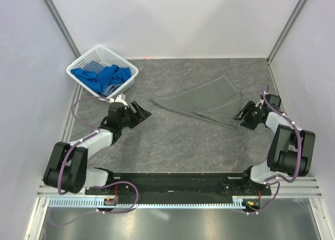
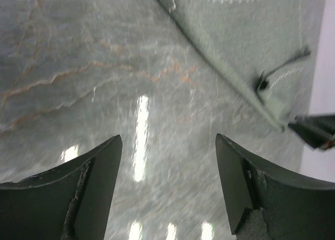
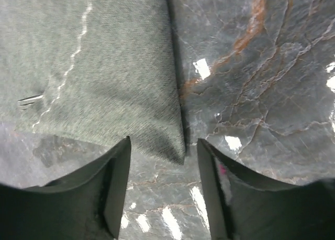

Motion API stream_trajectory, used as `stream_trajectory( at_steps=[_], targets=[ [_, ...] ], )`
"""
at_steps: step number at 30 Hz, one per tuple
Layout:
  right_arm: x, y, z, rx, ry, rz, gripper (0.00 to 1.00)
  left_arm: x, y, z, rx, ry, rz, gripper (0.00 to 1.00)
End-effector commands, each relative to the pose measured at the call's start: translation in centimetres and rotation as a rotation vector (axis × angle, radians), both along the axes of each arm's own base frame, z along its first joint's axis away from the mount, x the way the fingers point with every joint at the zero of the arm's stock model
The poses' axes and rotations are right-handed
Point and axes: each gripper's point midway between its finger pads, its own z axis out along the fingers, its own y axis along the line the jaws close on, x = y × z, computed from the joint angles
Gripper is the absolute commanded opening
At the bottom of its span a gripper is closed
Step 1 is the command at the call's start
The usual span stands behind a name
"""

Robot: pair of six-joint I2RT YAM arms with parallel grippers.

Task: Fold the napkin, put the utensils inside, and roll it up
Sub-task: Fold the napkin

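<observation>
The dark grey napkin [image 1: 201, 101] lies folded to a flat wedge on the table, stitched hem on top. It also shows in the left wrist view [image 2: 246, 35] and the right wrist view [image 3: 115, 67]. A small silver tip, seemingly the fork [image 3: 29, 99], pokes out by the hem; the rest is hidden. In the left wrist view a thin dark piece [image 2: 285, 67] shows there. My left gripper [image 1: 140, 111] [image 2: 167, 145] is open and empty, left of the napkin. My right gripper [image 1: 242, 117] [image 3: 164, 145] is open, with the napkin's near corner just ahead of its fingertips.
A white basket [image 1: 119, 56] of bright blue cloths [image 1: 104, 75] stands at the back left, behind my left arm. White walls close in the table on three sides. My right gripper's tip [image 2: 316, 131] shows at the right edge of the left wrist view.
</observation>
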Motion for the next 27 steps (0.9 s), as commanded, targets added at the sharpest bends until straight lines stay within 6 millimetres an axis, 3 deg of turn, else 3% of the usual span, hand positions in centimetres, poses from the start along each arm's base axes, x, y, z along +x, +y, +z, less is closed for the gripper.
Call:
stream_trajectory(
  at_steps=[1,4,5,6,8,14,19,27],
  targets=[
    [0.7,-0.3,2.4,-0.039,-0.094,0.002,0.64,4.8,-1.0,1.7,-0.162,-0.113,0.126,0.79],
    [1.1,-0.3,3.6,-0.038,-0.133,0.009,0.65,6.5,-1.7,1.2,-0.232,-0.094,0.169,0.75],
    [1.1,-0.1,3.9,-0.033,-0.143,0.011,0.65,7.2,-1.9,-0.3,-0.248,-0.059,0.193,0.75],
    [1.2,-0.1,4.2,-0.033,-0.152,0.012,0.65,8.2,-2.4,0.0,-0.26,-0.064,0.199,0.74],
    [1.3,0.0,4.8,-0.03,-0.173,0.018,0.65,9.5,-3.2,-1.4,-0.276,-0.031,0.222,0.72],
    [1.7,0.4,6.3,-0.017,-0.216,0.034,0.66,12.1,-4.3,-2.6,-0.294,-0.031,0.29,0.69],
    [1.8,0.6,6.3,-0.01,-0.221,0.044,0.66,12.6,-3.8,-5.0,-0.225,0.02,0.34,0.64],
    [1.9,0.9,6.1,0.012,-0.223,0.057,0.66,12.8,-2.4,-6.3,-0.141,0.042,0.398,0.59]
  ],
)
